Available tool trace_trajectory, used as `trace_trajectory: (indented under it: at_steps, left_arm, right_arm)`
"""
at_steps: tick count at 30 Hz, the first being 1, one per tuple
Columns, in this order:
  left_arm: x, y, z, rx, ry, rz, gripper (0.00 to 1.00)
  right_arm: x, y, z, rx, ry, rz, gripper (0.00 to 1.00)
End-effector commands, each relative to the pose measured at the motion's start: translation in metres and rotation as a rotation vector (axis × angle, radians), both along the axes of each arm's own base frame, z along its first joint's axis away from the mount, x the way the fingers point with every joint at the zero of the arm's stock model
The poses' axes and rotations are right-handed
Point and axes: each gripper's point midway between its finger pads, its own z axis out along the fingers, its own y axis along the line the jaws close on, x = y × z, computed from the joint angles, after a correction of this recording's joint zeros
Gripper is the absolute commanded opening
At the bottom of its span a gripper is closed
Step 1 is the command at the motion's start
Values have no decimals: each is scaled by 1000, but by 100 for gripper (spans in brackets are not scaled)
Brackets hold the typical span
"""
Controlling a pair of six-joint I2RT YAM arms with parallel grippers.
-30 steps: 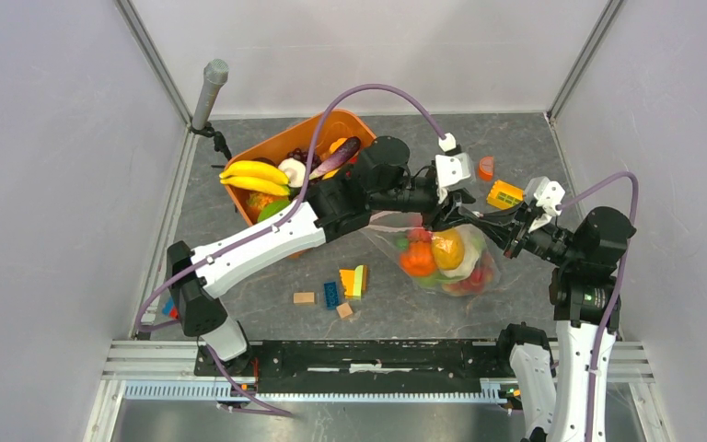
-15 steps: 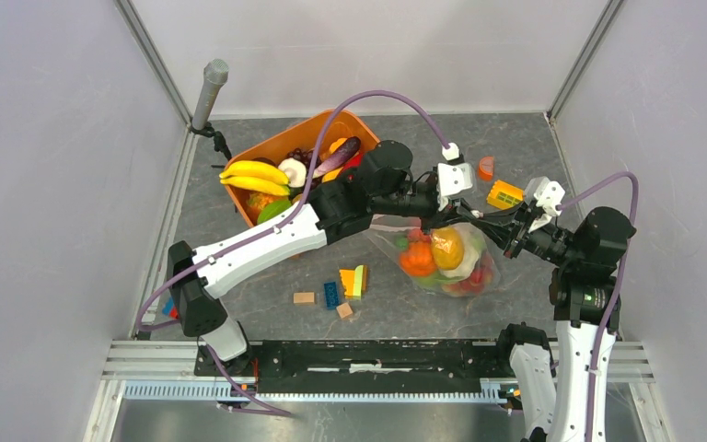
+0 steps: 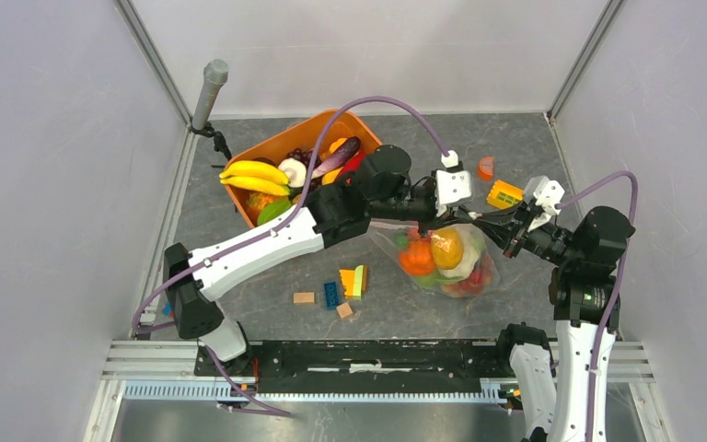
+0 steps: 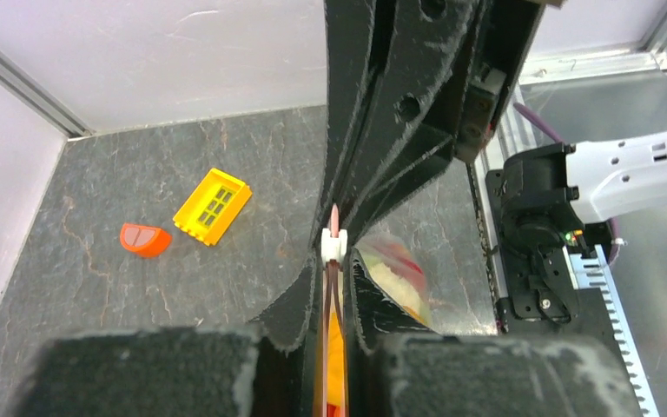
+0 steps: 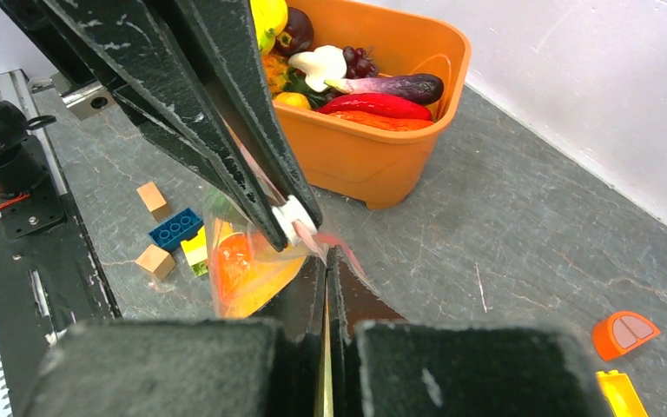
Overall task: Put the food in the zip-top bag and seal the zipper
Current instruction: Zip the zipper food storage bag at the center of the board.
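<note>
Left gripper (image 4: pixel 334 261) has shut its jaws on the zipper's slider (image 4: pixel 335 244).
Right gripper (image 5: pixel 327 261), jaws together, pinches the strip's end; the bag (image 3: pixel 460 276) of food (image 3: pixel 418 259) sags onto the table (image 3: pixel 515 147). Sealing step: next, draw the slider along steadily.

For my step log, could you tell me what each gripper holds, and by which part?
Both pinch the zip-top bag's pink zipper strip: left gripper on the white slider tab, right gripper just beyond it.
</note>
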Motion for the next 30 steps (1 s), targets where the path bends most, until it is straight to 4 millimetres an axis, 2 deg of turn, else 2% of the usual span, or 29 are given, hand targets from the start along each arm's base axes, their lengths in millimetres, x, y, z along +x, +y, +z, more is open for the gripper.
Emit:
trace_trajectory:
  at_steps: [1, 10, 14, 17, 18, 19, 21, 26, 30]
  left_arm:
    - [-4, 23, 9, 2, -59, 28, 2]
    - [5, 39, 10, 1, -79, 86, 2]
    - [9, 33, 19, -38, -72, 103, 2]
    - [7, 25, 26, -46, -49, 72, 2]
    - [6, 24, 27, -47, -47, 63, 2]
    - [6, 23, 27, -48, -44, 61, 2]
    - [3, 22, 28, -54, -41, 47, 2]
    - [-4, 22, 30, -61, -28, 14, 2]
    - [-11, 23, 29, -53, -17, -17, 2]
  right_arm:
    - [6, -5, 17, -18, -74, -39, 0]
    - [2, -4, 19, -23, -91, -40, 0]
    - [-8, 3, 21, -24, -120, 18, 2]
    - [-17, 9, 26, -17, -148, 68, 20]
    - [-19, 10, 27, -18, -151, 76, 31]
    - [-23, 12, 26, -23, -156, 99, 48]
    - [-25, 14, 26, -25, -156, 117, 57]
    - [-21, 13, 19, -13, -126, 123, 59]
    - [-17, 13, 12, -3, -100, 130, 48]
